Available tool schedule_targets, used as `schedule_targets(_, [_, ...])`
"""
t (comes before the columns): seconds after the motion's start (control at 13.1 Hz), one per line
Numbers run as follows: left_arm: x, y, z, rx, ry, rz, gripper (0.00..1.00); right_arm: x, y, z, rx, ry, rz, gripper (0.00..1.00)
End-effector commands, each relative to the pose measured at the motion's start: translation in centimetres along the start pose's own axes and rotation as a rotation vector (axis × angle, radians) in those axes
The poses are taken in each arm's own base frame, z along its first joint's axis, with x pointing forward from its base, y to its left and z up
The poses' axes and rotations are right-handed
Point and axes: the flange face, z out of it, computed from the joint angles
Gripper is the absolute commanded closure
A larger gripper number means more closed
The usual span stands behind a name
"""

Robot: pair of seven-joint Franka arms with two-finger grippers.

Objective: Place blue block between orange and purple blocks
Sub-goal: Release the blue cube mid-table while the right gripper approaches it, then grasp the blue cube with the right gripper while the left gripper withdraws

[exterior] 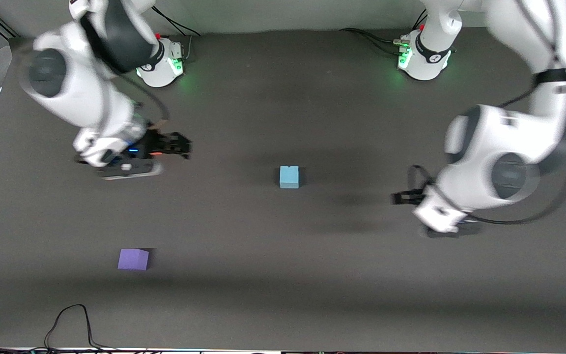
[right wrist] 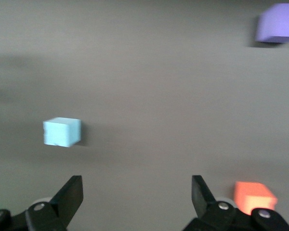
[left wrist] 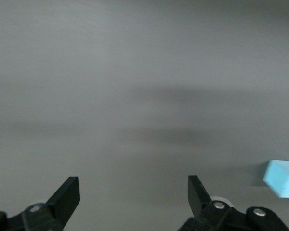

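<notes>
Nearest the front camera, the purple block (exterior: 133, 259) sits on the table (exterior: 283, 295) toward the right arm's end, alone and well apart from everything else. Farther from the camera, about mid-table, the blue block (exterior: 289, 177) rests flat, touching nothing.

The left gripper (exterior: 401, 197) hangs over bare table toward the left arm's end, about level with the blue block and well apart from it; in its wrist view the fingers (left wrist: 67, 195) stand wide apart with nothing between them, and the blue block (left wrist: 282, 179) shows only at the edge of the picture.

The right gripper (exterior: 181, 145) is over the table toward the right arm's end, a little farther from the camera than the blue block. Its fingers (right wrist: 70, 192) are spread wide and empty.

The orange block (right wrist: 253, 196) appears clearly only in the right wrist view, close by the gripper's fingertip; in the front view the arm hides all but a sliver of it. That same view shows the blue block (right wrist: 61, 131) and purple block (right wrist: 279, 22) spread well apart on the table.
</notes>
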Motion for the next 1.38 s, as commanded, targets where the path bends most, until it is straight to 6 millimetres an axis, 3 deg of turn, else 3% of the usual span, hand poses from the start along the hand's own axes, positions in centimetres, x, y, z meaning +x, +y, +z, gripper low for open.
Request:
schedule_targets(0.0, [-1.3,-7.4,-3.7,-0.004,0.004,0.082,0.0,1.4,-7.8,5.2,0.012,0.039,-0.012,0.0])
schedule_targets(0.15, [-2.3,-11.7,-6.5,0.046,0.031,0.056,0.0,0.9,-13.1,9.7,0.009,0.056,-0.034,0.0])
schedule_targets(0.23, [-3.2,-13.6,-8.5,0.046,0.056,0.068,0.0,1.1,-14.8,13.3,-0.02,0.039,-0.042,0.0])
schedule_targets(0.38, [-5.0,-15.0,-11.0,0.049,0.062,0.064,0.0,0.0,-18.2,19.1,-0.035,0.036,-0.088,0.0])
schedule_targets(0.61, [-7.8,-14.4,-14.4,0.063,0.085,0.069,0.0,0.4,-18.9,24.0,-0.015,0.079,-0.025,0.0])
schedule_targets(0.92, [-9.9,-13.8,-16.1,0.067,0.085,0.078,0.0,0.0,-18.9,28.3,-0.023,0.072,0.057,0.0])
schedule_targets(1.3, [-11.0,-10.6,-15.6,0.082,0.108,0.119,0.0,-1.7,-20.4,30.1,-0.003,0.055,0.1,0.0])
